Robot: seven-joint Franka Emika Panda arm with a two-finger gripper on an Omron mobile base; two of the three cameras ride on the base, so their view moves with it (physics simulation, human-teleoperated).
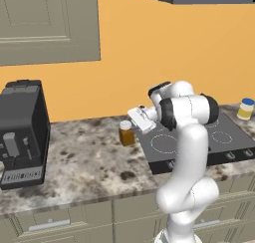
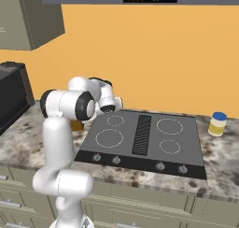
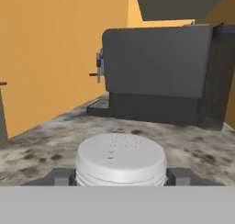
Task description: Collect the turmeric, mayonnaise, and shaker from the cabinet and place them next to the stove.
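My pincer point(image 3: 120, 177) pinches the turmeric jar point(image 1: 126, 133) at its white lid, standing it on the counter point(image 1: 84, 157) just left of the stove point(image 1: 199, 137).

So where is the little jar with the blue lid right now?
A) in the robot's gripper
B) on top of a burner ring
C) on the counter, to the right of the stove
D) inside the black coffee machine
C: the mayonnaise stands upright on the speckled counter just past the right edge of the stove, away from the gripper, which is at the turmeric on the stove's other side.
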